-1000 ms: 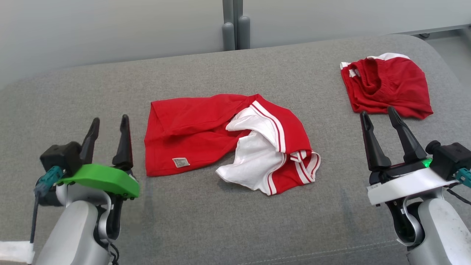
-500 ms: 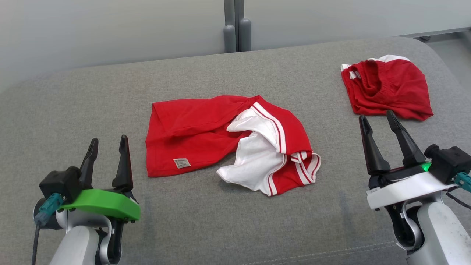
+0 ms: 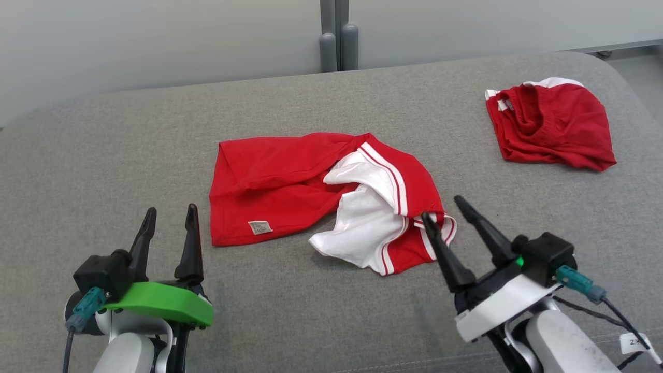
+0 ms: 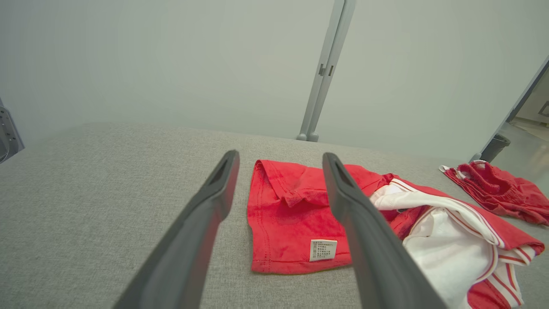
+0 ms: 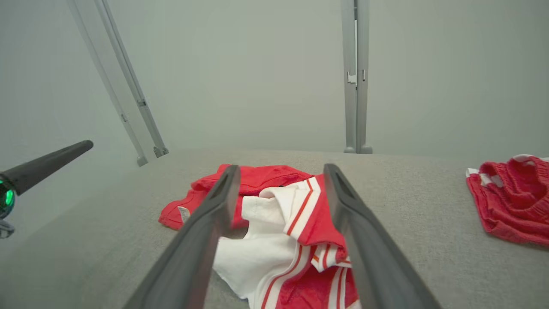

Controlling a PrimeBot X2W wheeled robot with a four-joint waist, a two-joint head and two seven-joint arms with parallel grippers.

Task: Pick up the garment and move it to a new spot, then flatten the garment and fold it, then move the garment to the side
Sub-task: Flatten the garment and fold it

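Right gripper [image 3: 442, 207] wide open, empty, tips at the striped right edge of the crumpled red-and-white garment [image 3: 290, 181], mid-cushion. Left gripper [image 3: 172, 209] also spread, empty, just off the left hem. Bare grey cushion [image 3: 311, 321] all round; second red garment [image 3: 554, 127] far right near the rim. Versus a second ago: the right one has swung in leftward; garment unmoved.

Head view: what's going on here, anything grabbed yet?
Nothing is held yet. A crumpled red and white garment lies in the middle of the grey cushion. The right tool is open and angled toward the garment's striped near corner, apparently lining up a pick. The left tool is open too, off to the garment's left and apart from it. A second red garment lies at the far right, untouched.
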